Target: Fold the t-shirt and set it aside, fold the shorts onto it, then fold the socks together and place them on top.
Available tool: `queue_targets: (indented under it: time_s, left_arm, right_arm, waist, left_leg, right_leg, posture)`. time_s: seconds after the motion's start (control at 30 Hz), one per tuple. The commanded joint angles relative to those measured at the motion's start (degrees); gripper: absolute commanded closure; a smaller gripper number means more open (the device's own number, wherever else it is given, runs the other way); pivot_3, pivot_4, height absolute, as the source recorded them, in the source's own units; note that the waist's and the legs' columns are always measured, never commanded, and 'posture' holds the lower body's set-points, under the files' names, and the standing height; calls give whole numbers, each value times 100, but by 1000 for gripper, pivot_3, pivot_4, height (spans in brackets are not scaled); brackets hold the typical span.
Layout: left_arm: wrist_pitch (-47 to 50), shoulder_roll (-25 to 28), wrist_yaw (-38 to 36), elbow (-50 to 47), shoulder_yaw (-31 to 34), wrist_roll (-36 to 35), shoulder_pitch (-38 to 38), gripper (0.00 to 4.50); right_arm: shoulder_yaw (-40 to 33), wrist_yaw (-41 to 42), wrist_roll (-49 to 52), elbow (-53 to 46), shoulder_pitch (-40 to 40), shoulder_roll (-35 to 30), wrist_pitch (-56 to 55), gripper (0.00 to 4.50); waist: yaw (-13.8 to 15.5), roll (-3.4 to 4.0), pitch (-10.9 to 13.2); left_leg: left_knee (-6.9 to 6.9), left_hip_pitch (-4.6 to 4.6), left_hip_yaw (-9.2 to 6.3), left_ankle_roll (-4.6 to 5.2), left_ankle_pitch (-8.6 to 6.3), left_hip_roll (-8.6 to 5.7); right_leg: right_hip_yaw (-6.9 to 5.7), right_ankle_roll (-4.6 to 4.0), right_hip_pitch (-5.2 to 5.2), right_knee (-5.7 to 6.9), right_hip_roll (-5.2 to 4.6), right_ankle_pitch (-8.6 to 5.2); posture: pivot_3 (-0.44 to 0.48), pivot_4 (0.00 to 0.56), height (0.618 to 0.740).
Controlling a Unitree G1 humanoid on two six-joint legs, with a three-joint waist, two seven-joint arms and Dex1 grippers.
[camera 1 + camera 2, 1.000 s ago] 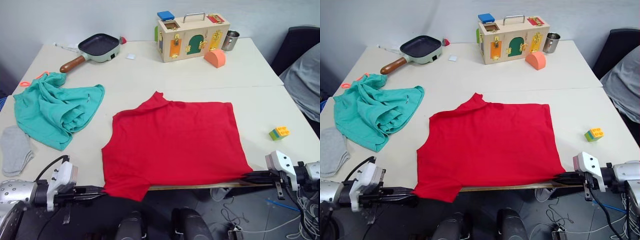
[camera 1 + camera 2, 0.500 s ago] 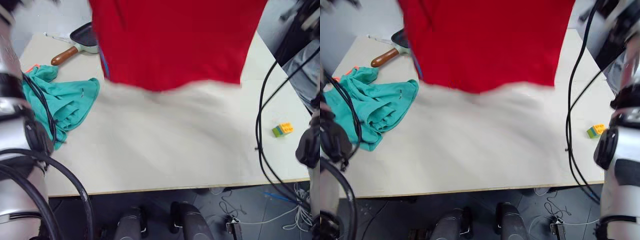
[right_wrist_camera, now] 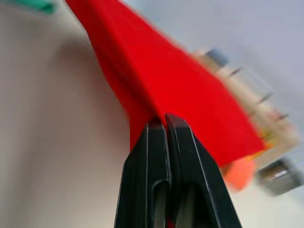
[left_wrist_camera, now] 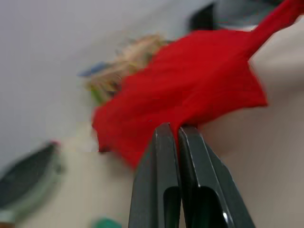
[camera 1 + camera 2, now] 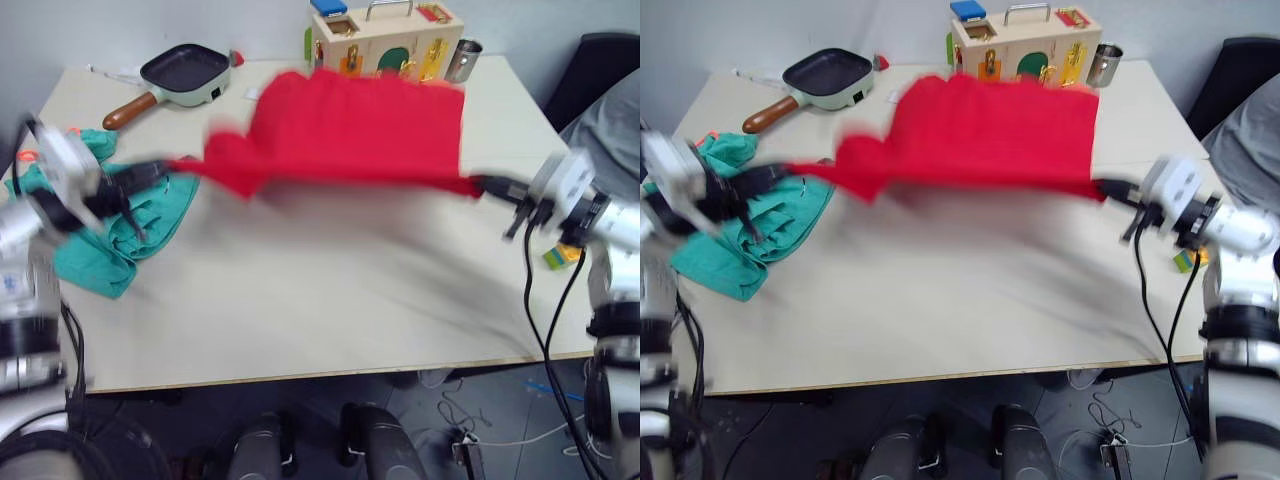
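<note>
Red cotton short-sleeved t-shirt (image 5: 350, 130) stretched in the air above the pale wooden table (image 5: 330, 300), pinched at one corner by the left gripper (image 5: 165, 170) and at the other by the right gripper (image 5: 482, 184), both pairs of black fingers pressed together on the cloth. Crumpled teal-green fabric shorts (image 5: 125, 215) lying on the table's left side, under the left gripper. Behind the shirt, a black square frying pan with a wooden handle (image 5: 180, 75) and a wooden latch box (image 5: 385, 40) at the far edge.
</note>
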Motion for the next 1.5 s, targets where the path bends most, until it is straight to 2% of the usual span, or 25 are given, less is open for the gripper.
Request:
queue_targets:
  time_s: [0.03, 0.1, 0.2, 0.3, 0.47, 0.7, 0.83, 1.0, 1.13, 1.3, 1.5]
  left_arm:
    - [605, 406, -262, -1925, 217, -166, 1550, 4471]
    - [936, 472, -324, -2523, 182, -215, 2351, 4471]
    - [1101, 313, -173, -2992, 195, -233, 3002, 4471]
    - [1084, 166, -206, -3346, 126, -219, 3453, 4471]
    - [1250, 315, -515, -3499, 220, -163, 4213, 4471]
    - [1602, 560, -885, -3571, 282, -364, 4560, 4471]
    - [1604, 679, -975, -3423, 261, -297, 4480, 4471]
    - [2369, 715, -826, -3357, 295, -822, 3915, 4471]
    - [2886, 775, -667, -2913, 85, -923, 3014, 4471]
    - [3095, 671, -610, -2457, -296, -712, 2345, 4471]
    - [3070, 353, -273, -1904, -624, -431, 1918, 4471]
  right_arm:
    - [-131, 120, 33, -716, 846, -292, 80, 4500]
    - [-174, 116, 6, -736, 1250, -338, 73, 4500]
    - [-207, 201, 45, -828, 1718, -422, 92, 4500]
    - [-131, 486, 18, -1093, 2141, -640, -18, 4500]
    - [-388, 643, 240, -1154, 2649, -938, 357, 4500]
    - [-429, 1094, 427, -1354, 3344, -1192, 727, 4500]
    - [-400, 1063, 508, -1684, 3452, -1127, 1098, 4500]
    - [-324, 1078, 607, -1982, 3248, -1120, 1704, 4500]
    - [-84, 1325, 792, -2112, 2648, -1160, 2617, 4500]
    - [168, 1259, 588, -1677, 1826, -874, 2803, 4500]
    - [440, 1182, 193, -813, 1124, -477, 2385, 4500]
  waist:
    - [9, -2, 1]
    - [12, 2, 2]
    - [42, 4, 2]
    - [37, 8, 0]
    - [20, 11, -2]
    - [37, 8, -4]
    - [33, 8, -4]
    - [32, 9, -5]
    - [32, 9, -5]
    - [25, 9, -5]
    - [28, 7, -6]
  left_leg:
    - [-4, 14, 5, -1, 4, -1]
    - [-7, 73, 13, -3, 7, -7]
    - [-33, 146, 8, -38, -12, -7]
    - [-39, 150, 7, -40, -12, -4]
    - [-48, 152, 14, -30, -4, 3]
    - [-50, 154, 15, -27, -11, 11]
    - [-50, 154, 15, -27, -16, 11]
    - [-51, 153, 14, -30, -17, 14]
    - [-50, 154, 14, -30, -15, 13]
    - [-50, 153, 17, -34, -13, 12]
    - [-44, 146, 24, -34, -12, 12]
  right_leg:
    - [11, 3, 9, -8, -1, 2]
    - [26, 3, 54, -15, -6, 2]
    - [39, -6, 120, -37, -6, 6]
    - [45, -18, 120, -36, -12, 12]
    - [44, -32, 106, -26, -5, 4]
    - [44, -38, 110, -37, 9, -4]
    - [46, -38, 109, -37, 6, -4]
    - [45, -40, 108, -35, 8, -4]
    - [46, -39, 107, -33, 7, -4]
    - [46, -39, 103, -28, 9, -4]
    - [47, -39, 96, -27, 15, -4]
  posture:
    - [0, 150, 740]
    - [0, 150, 740]
    - [0, 150, 740]
    - [0, 150, 740]
    - [0, 150, 740]
    - [0, 150, 740]
    - [0, 150, 740]
    - [0, 150, 740]
    - [0, 150, 740]
    - [0, 150, 740]
    - [0, 150, 740]
